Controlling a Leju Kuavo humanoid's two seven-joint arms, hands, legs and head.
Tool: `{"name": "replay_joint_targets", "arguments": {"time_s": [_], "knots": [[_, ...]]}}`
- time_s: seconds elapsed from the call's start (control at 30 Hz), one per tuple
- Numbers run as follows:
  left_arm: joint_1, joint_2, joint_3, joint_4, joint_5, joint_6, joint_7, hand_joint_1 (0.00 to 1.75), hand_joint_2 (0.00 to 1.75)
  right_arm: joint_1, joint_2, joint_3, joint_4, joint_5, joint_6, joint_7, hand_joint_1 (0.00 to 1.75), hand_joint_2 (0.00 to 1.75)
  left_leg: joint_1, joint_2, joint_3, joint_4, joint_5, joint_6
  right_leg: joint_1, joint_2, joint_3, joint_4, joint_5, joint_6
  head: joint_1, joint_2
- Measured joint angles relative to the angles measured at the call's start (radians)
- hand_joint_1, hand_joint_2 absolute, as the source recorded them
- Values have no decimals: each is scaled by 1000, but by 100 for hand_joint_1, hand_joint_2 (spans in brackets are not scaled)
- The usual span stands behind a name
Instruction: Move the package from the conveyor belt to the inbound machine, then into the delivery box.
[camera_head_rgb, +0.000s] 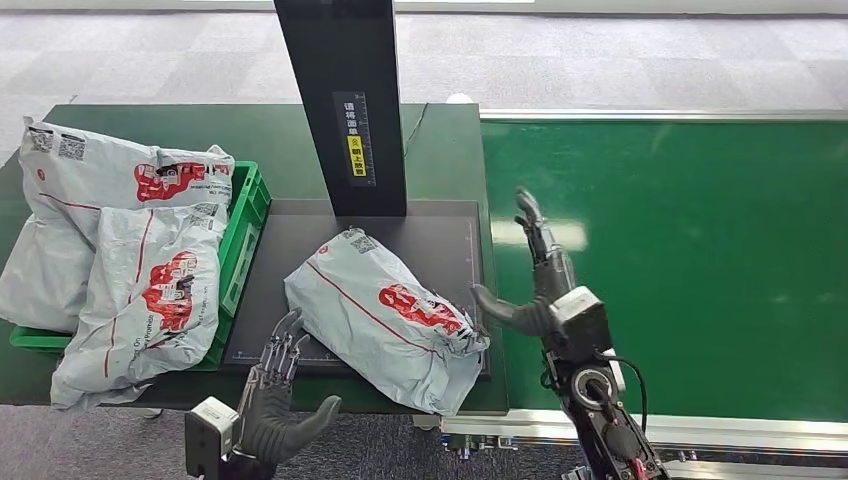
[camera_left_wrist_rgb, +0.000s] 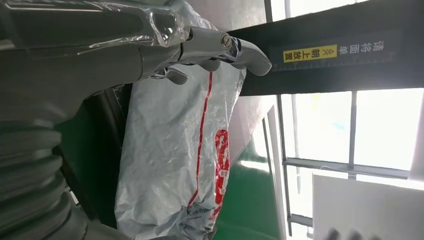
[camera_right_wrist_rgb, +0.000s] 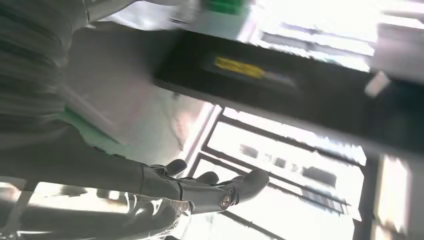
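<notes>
A grey plastic package (camera_head_rgb: 385, 315) with red print lies on the dark plate of the inbound machine (camera_head_rgb: 443, 235), its near end hanging over the front edge; the left wrist view shows the package (camera_left_wrist_rgb: 175, 150) close up. My left hand (camera_head_rgb: 275, 385) is open just left of and below it, fingers spread, touching nothing. My right hand (camera_head_rgb: 535, 275) is open over the conveyor belt's (camera_head_rgb: 680, 250) left edge, thumb pointing toward the package, a small gap between them. The right wrist view is blurred and shows my fingers (camera_right_wrist_rgb: 220, 187) holding nothing.
The machine's black post (camera_head_rgb: 345, 105) stands behind the package. A green delivery box (camera_head_rgb: 243, 215) at the left holds two more grey packages (camera_head_rgb: 110, 240) that spill over its sides. The green belt to the right carries nothing.
</notes>
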Motion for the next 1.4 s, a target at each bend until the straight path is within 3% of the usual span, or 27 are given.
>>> {"name": "replay_joint_targets", "arguments": {"time_s": [0.13, 0.27, 0.57, 0.63, 0.73, 0.83, 0.9, 1.07, 1.27, 1.4], "knots": [[11, 0, 1, -12, -13, 34, 4, 0, 175, 124, 59, -84, -170, -145, -5, -23, 0, 175, 0, 0, 0, 0, 0, 0, 0, 0, 0, 0, 0, 0, 0, 0], [29, 0, 2, -38, -87, 100, 4, 0, 175, 227, 115, -146, -287, -188, 5, -24, 0, 175, 0, 0, 0, 0, 0, 0, 0, 0, 0, 0, 0, 0, 0, 0], [36, 1, 3, -67, -124, 131, 6, 0, 175, 290, 161, -201, -370, -194, 18, -21, 0, 175, 0, 0, 1, 0, 0, 0, 0, 0, 1, 0, 0, 0, 0, 0], [35, 1, 3, -74, -230, 199, 22, 0, 175, 297, 170, -213, -376, -192, 22, -11, 0, 175, 0, 0, 1, 0, 0, 0, 0, 0, 1, 0, 0, 0, 0, 0], [16, 1, 4, -91, -569, 349, 105, 0, 175, 313, 192, -245, -379, -190, 44, 12, 0, 175, 0, 0, 1, 0, 0, 0, 0, 0, 0, 0, 0, 0, 0, 0], [-50, 1, 1, -62, -881, 377, 224, 0, 175, 314, 212, -273, -368, -194, 78, 22, 0, 175, 0, 0, 1, 0, 0, 0, 0, 0, 1, 0, 0, 0, 0, 0], [-118, 1, -11, 11, -994, 371, 266, 0, 175, 302, 224, -283, -348, -200, 95, 26, 0, 175, 0, 0, 2, 0, 1, 0, 0, 0, 2, 0, 0, 0, 0, 0], [-287, -14, -74, 302, -1102, 364, 311, 0, 175, 264, 242, -295, -289, -211, 114, 32, 0, 175, 0, 1, 3, 0, 2, 0, 0, 0, 2, 0, 2, 0, 0, 0], [-460, -55, -147, 631, -1140, 339, 349, 0, 175, 222, 248, -306, -234, -225, 120, 39, 0, 175, 0, -3, 3, 0, 2, 1, 0, -3, 5, 0, 1, 0, 0, 0], [-548, -73, -164, 780, -1133, 345, 356, 0, 175, 210, 253, -316, -214, -228, 127, 49, 0, 175, -1, -7, 11, 0, 1, 1, -1, -7, 15, -1, -2, 2, 0, 0]]}}
